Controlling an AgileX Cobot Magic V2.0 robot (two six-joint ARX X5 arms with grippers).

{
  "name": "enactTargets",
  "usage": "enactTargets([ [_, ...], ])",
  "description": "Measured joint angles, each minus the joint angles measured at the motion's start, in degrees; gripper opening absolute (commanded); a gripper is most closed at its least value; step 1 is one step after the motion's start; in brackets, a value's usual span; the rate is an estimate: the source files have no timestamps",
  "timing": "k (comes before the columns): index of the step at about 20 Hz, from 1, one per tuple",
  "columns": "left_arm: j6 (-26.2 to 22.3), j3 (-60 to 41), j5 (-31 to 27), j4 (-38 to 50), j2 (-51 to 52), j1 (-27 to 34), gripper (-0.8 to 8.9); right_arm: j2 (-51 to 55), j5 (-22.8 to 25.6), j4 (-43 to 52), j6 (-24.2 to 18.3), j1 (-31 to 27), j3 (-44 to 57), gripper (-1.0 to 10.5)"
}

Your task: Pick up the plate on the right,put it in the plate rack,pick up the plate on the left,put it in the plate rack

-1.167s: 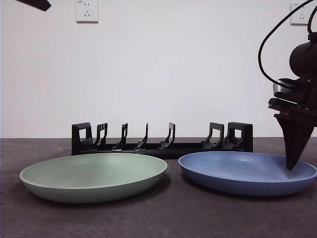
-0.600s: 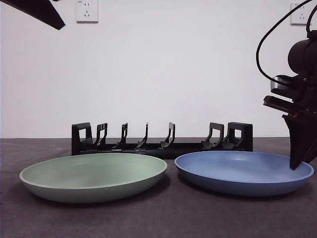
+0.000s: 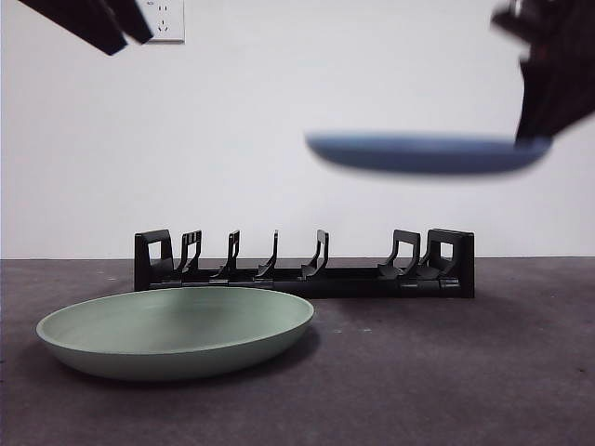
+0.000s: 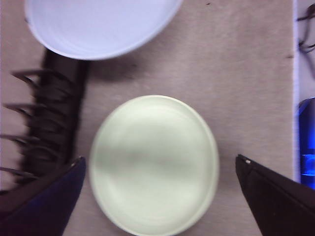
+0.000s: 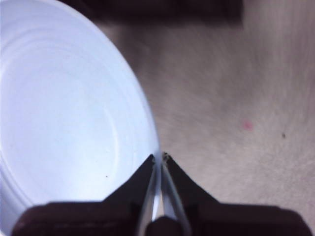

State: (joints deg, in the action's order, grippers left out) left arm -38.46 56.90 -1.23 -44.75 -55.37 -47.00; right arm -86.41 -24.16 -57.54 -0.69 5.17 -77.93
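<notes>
While airborne, blue plate (image 3: 423, 153) lies level in right claw (image 5: 158, 158).

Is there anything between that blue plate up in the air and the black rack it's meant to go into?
Nothing visible. The blue plate, pinched at its rim by the right gripper, hangs above the plate rack, with only open air between them.

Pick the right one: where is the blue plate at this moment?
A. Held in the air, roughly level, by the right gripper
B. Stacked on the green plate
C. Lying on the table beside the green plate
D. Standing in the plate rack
A: the right gripper has its jaws shut on the rim of the blue plate, which hangs above the plate rack.
</notes>
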Motion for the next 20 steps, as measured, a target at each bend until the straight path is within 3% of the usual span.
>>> enactTargets([
  [5,-9.92,0.00,-6.64,8.24,-0.04,-3.21,6.59,0.46,-3.43,-8.52,-0.44,3.19,-8.15,-0.1],
  [9,-17.88,0.00,-9.33,9.64,-1.53,-6.58,6.55,0.44,-3.76,-7.30,0.79,10.93,-8.68,-0.1],
  [13,-21.59,0.00,-12.87,9.64,-3.63,-8.85,6.33,0.44,-3.91,-5.40,2.64,16.37,-8.68,-0.1],
  [17,-22.86,0.00,-15.08,9.55,-5.01,-9.84,2.07,0.44,-3.52,-5.42,3.06,17.86,-8.68,-0.1],
  [18,-23.02,0.00,-15.15,9.40,-5.01,-9.88,1.25,0.44,-2.86,-5.44,3.08,17.92,-8.68,-0.1],
  [20,-23.02,0.00,-15.17,9.22,-5.01,-9.92,0.57,0.44,-1.09,-5.42,3.08,18.01,-8.68,-0.1],
])
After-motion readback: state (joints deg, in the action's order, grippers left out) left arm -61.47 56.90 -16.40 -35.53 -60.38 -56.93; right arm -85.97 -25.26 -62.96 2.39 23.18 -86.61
